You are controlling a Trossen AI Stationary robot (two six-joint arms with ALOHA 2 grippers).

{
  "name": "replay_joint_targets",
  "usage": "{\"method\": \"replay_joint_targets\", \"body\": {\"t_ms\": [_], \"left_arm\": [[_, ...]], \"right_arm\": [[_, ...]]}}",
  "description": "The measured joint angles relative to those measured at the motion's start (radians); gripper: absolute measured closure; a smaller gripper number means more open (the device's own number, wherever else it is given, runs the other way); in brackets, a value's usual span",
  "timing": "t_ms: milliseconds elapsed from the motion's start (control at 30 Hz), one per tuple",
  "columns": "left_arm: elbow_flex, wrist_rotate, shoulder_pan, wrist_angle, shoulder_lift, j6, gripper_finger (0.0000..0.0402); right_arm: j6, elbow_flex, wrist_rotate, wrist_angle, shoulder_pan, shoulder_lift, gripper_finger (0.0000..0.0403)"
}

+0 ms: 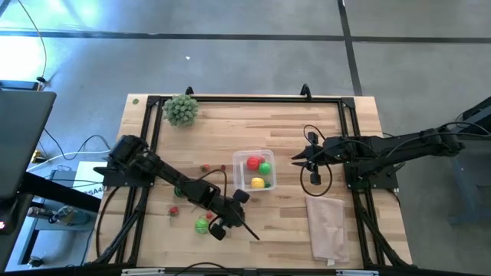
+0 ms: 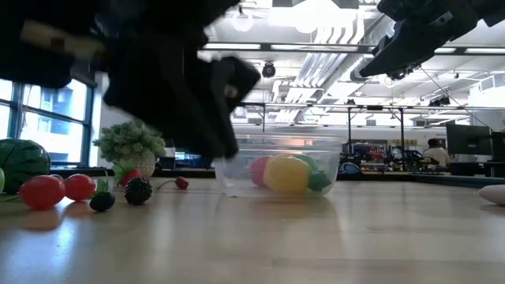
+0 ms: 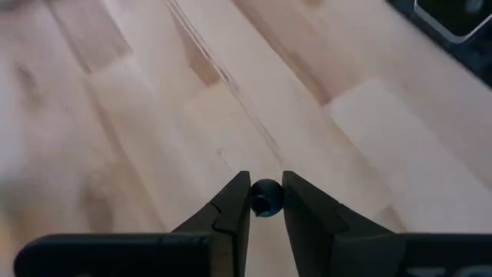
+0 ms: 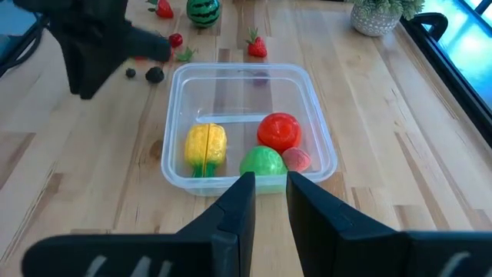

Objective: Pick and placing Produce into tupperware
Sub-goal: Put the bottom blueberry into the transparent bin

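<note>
The left arm blocked much of the low view. The left gripper pinched a tiny dark berry between its fingertips; the right gripper, fingers narrowly parted and holding nothing, hovered beside the tupperware.

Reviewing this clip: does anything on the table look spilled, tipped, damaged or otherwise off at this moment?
Nothing stands out. The tupperware sits upright with four pieces inside, the loose produce lies scattered on the wood beside it, and the cloth lies flat. The left gripper pinches a small dark berry; the right gripper hovers near the container.

A bushy plant and folded beige cloth lie well apart.
</note>
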State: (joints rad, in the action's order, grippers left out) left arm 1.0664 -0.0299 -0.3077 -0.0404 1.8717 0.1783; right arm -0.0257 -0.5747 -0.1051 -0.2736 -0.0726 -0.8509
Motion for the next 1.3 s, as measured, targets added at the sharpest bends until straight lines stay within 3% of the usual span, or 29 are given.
{"method": "replay_joint_targets", "body": {"t_ms": [133,367,433,567,733,833,1300], "left_arm": [[0.002,0.070,0.000,-0.023,-0.096,0.032,0.0347],[0.003,0.347,0.022,-0.060,-0.288,0.184,0.0350],[0.003,0.362,0.065,-0.062,-0.338,0.192,0.0345],[0.003,0.276,0.200,-0.073,-0.402,0.176,0.0341],[0.003,0.004,0.392,-0.136,-0.384,0.088,0.0349],[0.001,-0.078,0.456,-0.203,-0.337,0.055,0.0351],[0.013,-0.102,0.471,-0.219,-0.121,0.044,0.0344]], "right_arm": [[0.000,0.000,0.000,0.000,0.000,0.000,0.0336],[0.000,0.000,0.000,-0.002,0.000,0.000,0.0336],[0.000,0.000,0.000,0.000,0.000,0.000,0.0336],[0.000,0.000,0.000,0.000,0.000,0.000,0.0336],[0.000,0.000,0.000,0.000,0.000,0.000,0.0336],[0.000,0.000,0.000,-0.002,0.000,0.000,0.0336],[0.000,0.000,0.000,0.000,0.000,0.000,0.0336]]}}
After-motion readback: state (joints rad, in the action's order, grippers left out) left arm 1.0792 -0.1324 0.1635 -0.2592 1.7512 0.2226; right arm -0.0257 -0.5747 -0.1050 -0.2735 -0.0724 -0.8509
